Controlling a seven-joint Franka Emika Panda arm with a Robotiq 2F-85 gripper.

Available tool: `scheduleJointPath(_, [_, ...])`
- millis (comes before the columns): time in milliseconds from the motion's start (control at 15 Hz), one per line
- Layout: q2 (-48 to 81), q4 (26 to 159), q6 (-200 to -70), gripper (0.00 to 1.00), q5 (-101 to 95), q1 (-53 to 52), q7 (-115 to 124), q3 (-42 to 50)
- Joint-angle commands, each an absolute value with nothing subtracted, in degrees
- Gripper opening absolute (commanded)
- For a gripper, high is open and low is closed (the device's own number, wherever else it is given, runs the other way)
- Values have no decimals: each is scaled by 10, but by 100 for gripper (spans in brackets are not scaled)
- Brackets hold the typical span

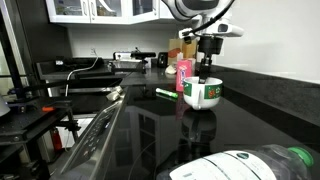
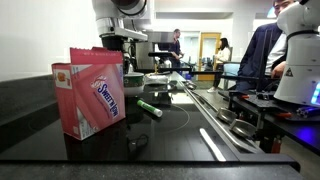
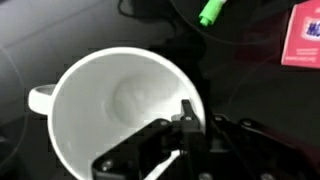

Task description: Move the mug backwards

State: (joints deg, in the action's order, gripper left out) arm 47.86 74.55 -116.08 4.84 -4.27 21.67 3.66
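Observation:
The mug (image 1: 203, 94) is a squat white mug with a green flowered band, standing on the black counter (image 1: 150, 130). In the wrist view I look down into its white inside (image 3: 115, 105), with the loop handle (image 3: 40, 98) at the left. My gripper (image 1: 205, 78) comes straight down onto it. One finger is inside the rim and the other outside, and the jaws (image 3: 197, 118) are shut on the mug's wall on the side away from the handle. In an exterior view the pink box (image 2: 90, 95) partly hides the mug.
The pink container (image 1: 184, 74) stands right beside the mug and also shows in the wrist view (image 3: 303, 35). A green marker (image 1: 165, 93) lies on the counter nearby. A large bottle (image 1: 250, 165) lies in the foreground. A stove (image 1: 60, 100) is to the side.

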Motion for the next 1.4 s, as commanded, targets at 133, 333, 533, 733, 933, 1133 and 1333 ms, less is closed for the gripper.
scheduleJointPath(133, [496,710,-1123,3,43,-43,209,30])
scheduleJointPath(333, [498,708,-1122,35,47,-43,213,29])
scheduleJointPath(533, [490,711,-1105,50,48,-42,208,25])
scheduleJointPath(733, [471,723,-1104,73,37,-52,240,40])
scheduleJointPath(933, [452,736,-1098,95,39,-47,246,45])
scheduleJointPath(1133, [410,772,-1097,100,45,-32,202,37])
scheduleJointPath(1333, [360,817,-1103,100,34,-35,194,42])
